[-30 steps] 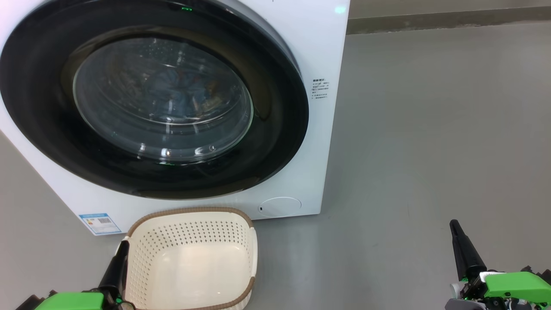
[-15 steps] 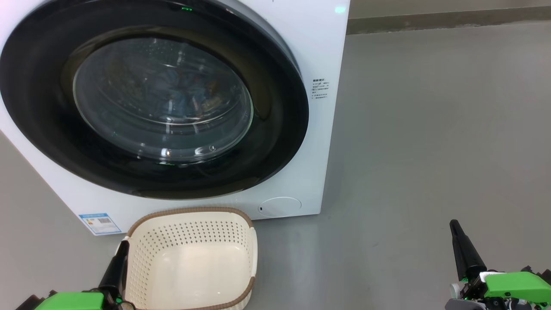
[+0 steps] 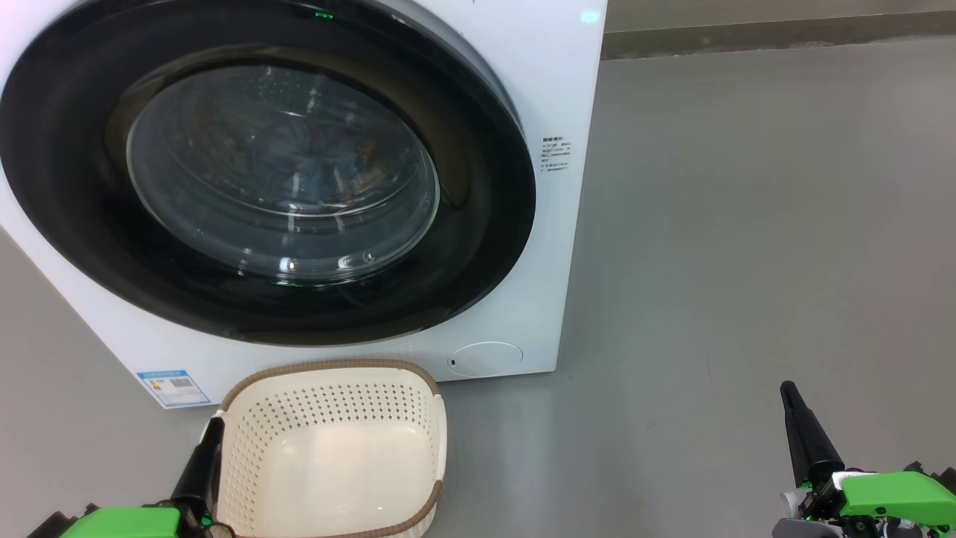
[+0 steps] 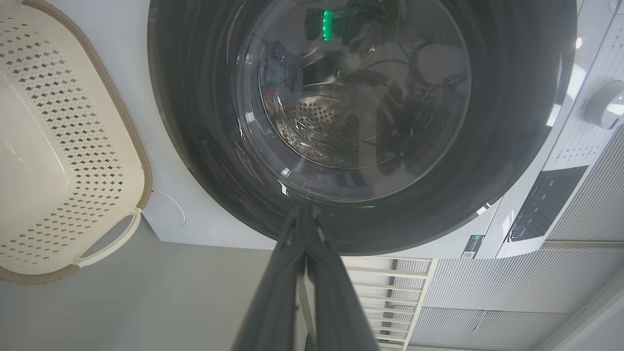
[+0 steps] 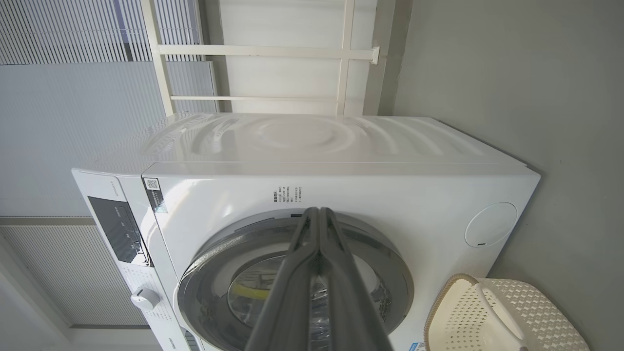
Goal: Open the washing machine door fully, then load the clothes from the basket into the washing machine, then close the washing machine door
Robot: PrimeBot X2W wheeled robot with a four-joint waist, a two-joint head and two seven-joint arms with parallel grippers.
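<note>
Clothes (image 3: 314, 164) lie inside the washing machine (image 3: 556, 75), door (image 3: 485, 224) closed.

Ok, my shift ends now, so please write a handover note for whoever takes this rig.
Left gripper: shut, empty, beside the basket.
Right gripper: shut, empty, above the floor.
Washing machine door: closed.
Clothes: inside the drum, seen through the glass.
Basket: empty, in front of the washing machine.
Done: loading and closing, by the look of it.
Left: nothing apparent.
</note>
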